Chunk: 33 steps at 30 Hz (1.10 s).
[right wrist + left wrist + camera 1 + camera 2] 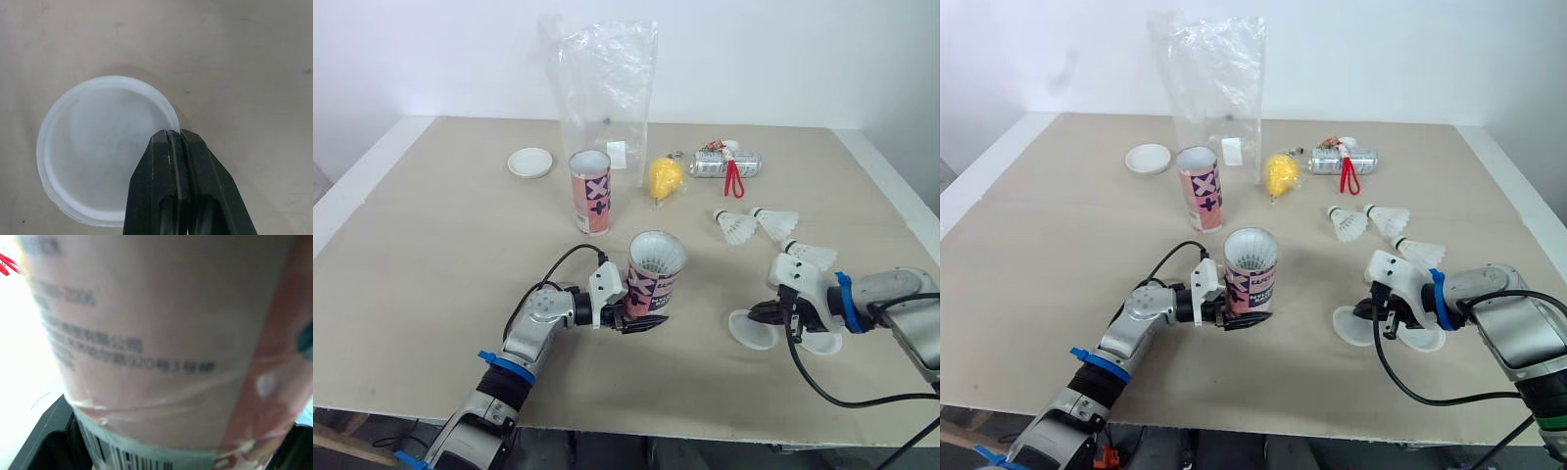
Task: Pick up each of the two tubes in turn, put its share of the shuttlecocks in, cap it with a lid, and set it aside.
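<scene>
In the left eye view, the left gripper (641, 321) is closed around the lower part of the held tube (656, 282) near the front of the table (440, 245). The long axis of this tube leans a little from vertical, so its open mouth faces up and toward the camera, and white feathers are visible inside. The second tube (590, 192) stands upright further back, in front of a clear plastic bag (605, 88), with the far lid (530, 162) to its left. Three loose shuttlecocks (773, 223) lie on the right, just behind the right gripper (762, 313), which touches the near lid (751, 331). The left wrist view adds what the head camera cannot see: the wall of the held tube with small print and a barcode, pressed between the two black fingers (46, 435). The right wrist view shows the near lid lying flat with its hollow side up, and the fingers (161, 186) are pressed together, pinching its thin rim.
</scene>
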Motion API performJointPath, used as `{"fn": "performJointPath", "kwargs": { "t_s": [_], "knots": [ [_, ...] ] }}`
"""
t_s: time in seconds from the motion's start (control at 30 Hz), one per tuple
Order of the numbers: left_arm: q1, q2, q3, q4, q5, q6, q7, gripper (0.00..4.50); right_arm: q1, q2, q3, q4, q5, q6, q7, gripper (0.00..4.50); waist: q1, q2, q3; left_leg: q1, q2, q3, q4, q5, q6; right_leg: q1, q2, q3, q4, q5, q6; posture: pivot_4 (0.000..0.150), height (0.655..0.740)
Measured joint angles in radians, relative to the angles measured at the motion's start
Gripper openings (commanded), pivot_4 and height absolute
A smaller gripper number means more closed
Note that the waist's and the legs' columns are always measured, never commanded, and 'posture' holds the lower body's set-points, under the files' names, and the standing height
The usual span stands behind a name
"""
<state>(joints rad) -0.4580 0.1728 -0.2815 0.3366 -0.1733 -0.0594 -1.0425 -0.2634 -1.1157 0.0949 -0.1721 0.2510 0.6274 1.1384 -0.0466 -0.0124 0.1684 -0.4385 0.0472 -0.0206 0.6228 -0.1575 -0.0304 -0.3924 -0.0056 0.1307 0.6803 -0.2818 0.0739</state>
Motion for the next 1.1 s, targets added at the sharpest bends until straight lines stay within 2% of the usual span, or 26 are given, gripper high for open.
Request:
{"fn": "performJointPath", "kwargs": {
  "t_s": [0.13,0.3,0.57,0.67,0.77,0.83,1.1],
  "knots": [
    [-0.004,0.003,-0.005,0.002,0.0,0.001,-0.012,3.71,0.027,0.0,-0.021,-0.011,0.007,-0.033,0.017,0.12,0.0,0.0,0.0,0.0,0.0,0.0,0.0,0.0,0.0,0.0,0.0,0.0,0.0,0.0,0.0,0.15,0.74],
    [-0.013,0.007,-0.007,0.006,0.0,0.014,-0.02,3.71,0.033,0.006,-0.1,-0.068,0.1,-0.069,0.075,0.12,0.0,0.0,0.0,0.0,0.0,0.0,0.0,0.0,0.0,0.0,0.0,0.0,0.0,0.0,0.0,0.15,0.74],
    [-0.022,0.014,-0.017,0.003,-0.002,0.037,-0.061,3.71,-0.195,-0.016,-0.214,-0.1,0.224,-0.088,0.146,0.12,0.0,0.0,0.0,0.001,0.0,-0.001,-0.002,0.0,0.0,0.001,0.0,-0.001,-0.001,-0.002,-0.002,0.15,0.74],
    [-0.023,0.025,-0.02,-0.002,-0.001,0.034,-0.079,3.71,-0.365,-0.007,-0.171,-0.1,0.265,-0.035,0.159,0.12,-0.001,0.004,-0.001,0.001,0.0,0.0,-0.003,-0.001,-0.002,0.0,-0.001,0.0,-0.001,-0.003,-0.001,0.15,0.74],
    [-0.023,0.022,-0.027,-0.003,0.0,0.03,-0.082,3.71,-0.473,0.002,-0.144,-0.115,0.276,-0.019,0.168,0.12,0.001,0.003,-0.001,0.001,0.0,-0.002,-0.004,-0.001,-0.002,0.001,-0.001,-0.002,-0.001,-0.004,-0.003,0.15,0.74],
    [-0.02,0.022,-0.036,-0.006,0.006,0.014,-0.097,3.71,-0.556,0.058,-0.072,-0.13,0.284,0.003,0.173,0.12,0.001,0.003,-0.001,0.001,0.0,-0.002,-0.004,-0.002,-0.003,0.001,-0.001,-0.002,-0.001,-0.005,-0.003,0.15,0.74],
    [-0.019,0.018,-0.045,-0.012,0.013,0.007,-0.106,3.71,-0.678,0.153,0.047,-0.118,0.274,0.016,0.205,0.12,0.006,0.003,-0.001,0.0,-0.001,-0.003,-0.004,-0.004,-0.001,0.001,-0.002,-0.004,-0.002,-0.006,-0.006,0.15,0.74]
  ]
}}
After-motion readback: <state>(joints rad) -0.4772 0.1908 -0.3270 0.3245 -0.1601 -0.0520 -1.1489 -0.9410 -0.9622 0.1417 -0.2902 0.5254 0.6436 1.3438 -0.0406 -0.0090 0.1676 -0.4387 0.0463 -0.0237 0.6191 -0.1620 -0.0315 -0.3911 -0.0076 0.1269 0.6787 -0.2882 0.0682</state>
